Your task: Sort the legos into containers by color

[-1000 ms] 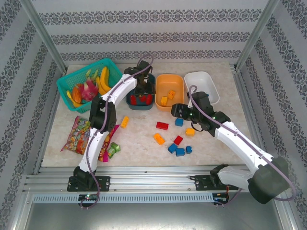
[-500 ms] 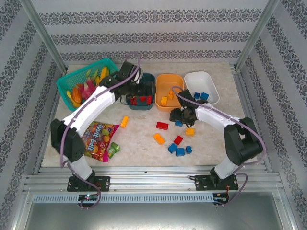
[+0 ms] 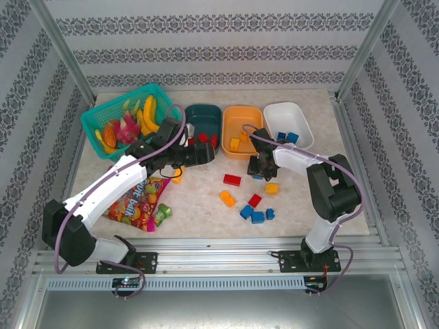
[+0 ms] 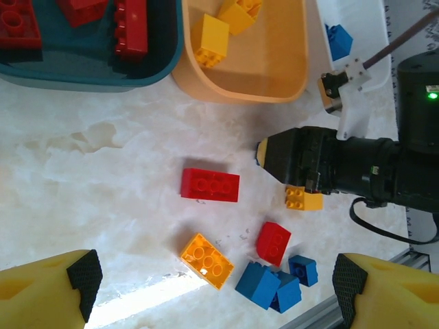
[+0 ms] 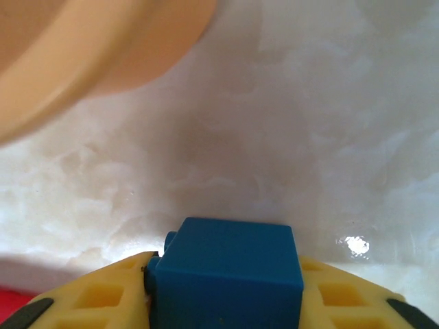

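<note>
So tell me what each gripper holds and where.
Right gripper pinches a blue lego brick by its opposite sides; left gripper is open, holding nothing.

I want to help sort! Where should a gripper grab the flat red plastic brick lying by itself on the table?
Pinch the flat red rectangular plastic brick across its two long sides, coming straight down from above. It lies flat, studs down, with bare pale table all round, so there is probably room either side.
</note>
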